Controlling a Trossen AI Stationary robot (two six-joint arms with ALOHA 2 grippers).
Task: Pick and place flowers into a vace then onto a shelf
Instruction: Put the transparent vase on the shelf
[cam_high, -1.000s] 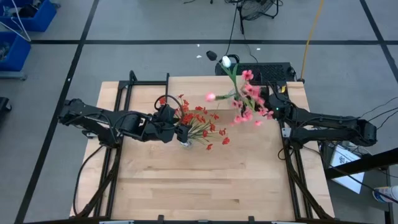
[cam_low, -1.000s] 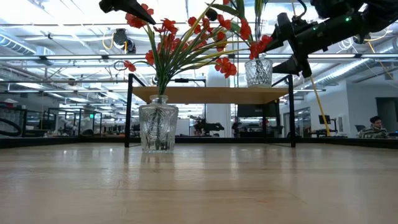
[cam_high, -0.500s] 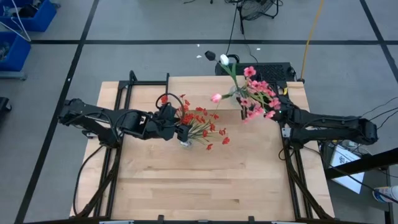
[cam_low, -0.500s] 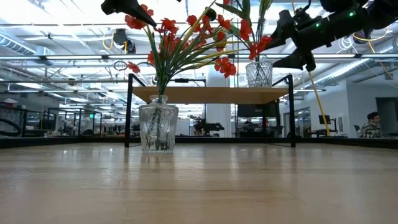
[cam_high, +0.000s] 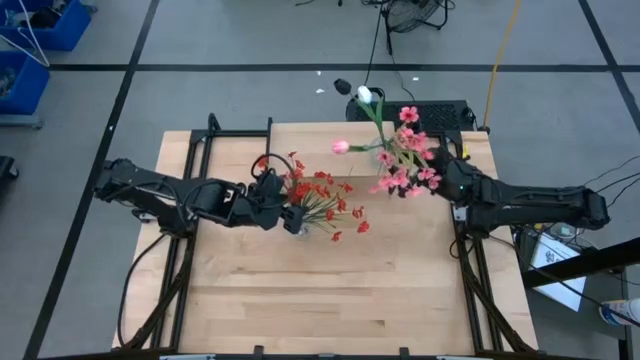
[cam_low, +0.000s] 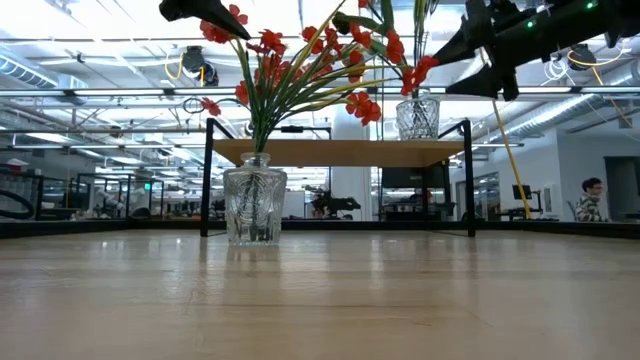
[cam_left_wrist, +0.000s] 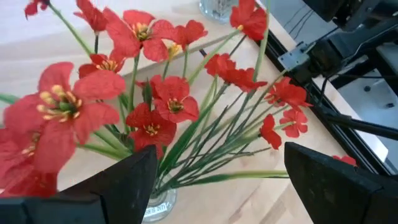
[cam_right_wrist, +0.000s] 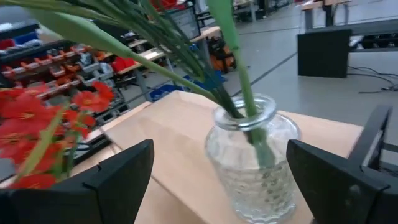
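High view: I'm holding the right pincer (cam_high: 445, 178) wide beside the pink flowers (cam_high: 405, 160), whose vase (cam_low: 417, 116) is standing on the shelf (cam_low: 335, 152). Left pincer (cam_high: 290, 212), wide, is flanking the red flowers (cam_high: 322, 195) on the worktop (cam_high: 330, 290); I judge gripping and shelving that comes next

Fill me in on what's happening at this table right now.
Two arms are arranging artificial flowers in glass vases. One vase with pink flowers stands on the shelf, and the right gripper sits open beside it, holding nothing. The vase of red flowers is on the tabletop in front of the shelf. The left gripper hovers open among the red flowers, above that vase, not gripping it.
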